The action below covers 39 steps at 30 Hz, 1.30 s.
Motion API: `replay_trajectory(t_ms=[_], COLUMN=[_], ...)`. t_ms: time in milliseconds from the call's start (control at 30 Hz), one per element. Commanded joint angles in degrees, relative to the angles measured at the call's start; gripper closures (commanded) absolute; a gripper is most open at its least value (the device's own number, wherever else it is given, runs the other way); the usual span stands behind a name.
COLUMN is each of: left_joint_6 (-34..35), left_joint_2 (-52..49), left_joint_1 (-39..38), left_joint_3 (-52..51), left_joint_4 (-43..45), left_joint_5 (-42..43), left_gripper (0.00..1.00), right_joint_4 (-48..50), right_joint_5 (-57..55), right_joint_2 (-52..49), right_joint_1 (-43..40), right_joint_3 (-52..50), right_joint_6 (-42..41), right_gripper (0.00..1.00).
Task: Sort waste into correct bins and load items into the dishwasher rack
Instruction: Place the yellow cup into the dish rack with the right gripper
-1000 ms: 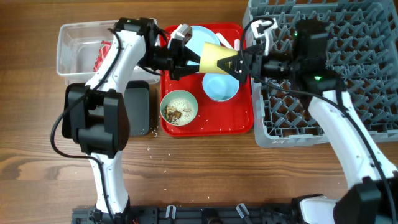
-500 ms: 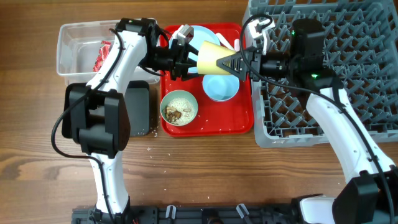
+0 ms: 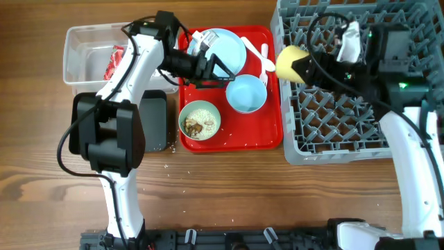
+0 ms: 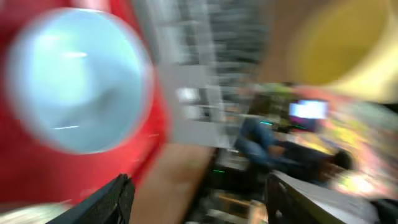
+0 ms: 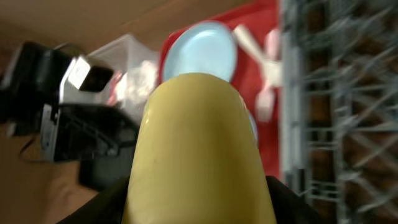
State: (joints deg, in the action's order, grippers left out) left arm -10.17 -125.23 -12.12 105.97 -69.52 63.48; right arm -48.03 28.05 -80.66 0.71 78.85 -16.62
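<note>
My overhead camera looks straight down on the table (image 3: 41, 180), while my close-in wrist cameras face each other across the red tray (image 3: 250, 133), sharing the yellow cup (image 3: 290, 62).

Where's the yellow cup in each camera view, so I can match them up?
Overhead: the yellow cup is at the left edge of the dishwasher rack.
Left wrist: a blurred yellow shape at top right.
Right wrist: it fills the centre, close up.
Shared landmark: the red tray.
</note>
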Motion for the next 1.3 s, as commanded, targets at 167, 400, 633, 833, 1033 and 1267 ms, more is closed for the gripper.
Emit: replay_trajectory(t_ms=[167,400,633,833,1033,1267], left_joint_6=[15.76,21.14,21.14,21.11,21.11,21.11], left_joint_2=[8.37,13.40,13.35,13.35,13.35,13.35], left_joint_1=[0.11,0.11,-0.66,-1.27,-1.27,-1.29], left_joint_3=[3.56,3.56,3.54,3.54,3.54,3.54], left_joint_4=[2.82,3.56,3.54,3.54,3.34,2.91], left_joint_5=[-42.27,-53.40,-53.55,-53.55,-53.55,-53.55], left_gripper=[0.28,0.25,0.26,0.26,0.26,0.23], right_joint_4=[-8.59,-24.85,-35.30,-32.39,-27.23,-24.63], right_joint_5=[-23.34,-25.79,-26.29,-26.75,-26.95,-26.73], right_joint_2=[-2.89,-7.89,-9.90,-9.97,-10.01,-10.54], right_joint_1=[2.08,2.08,2.14,4.94,5.11,5.11], right_joint_3=[10.58,12.63,10.21,2.38,-3.80,-5.38], right_joint_6=[-0.87,-1.84,-3.56,-6.12,-7.56,-7.34], right_gripper=[0.51,0.48,0.45,0.45,0.44,0.06])
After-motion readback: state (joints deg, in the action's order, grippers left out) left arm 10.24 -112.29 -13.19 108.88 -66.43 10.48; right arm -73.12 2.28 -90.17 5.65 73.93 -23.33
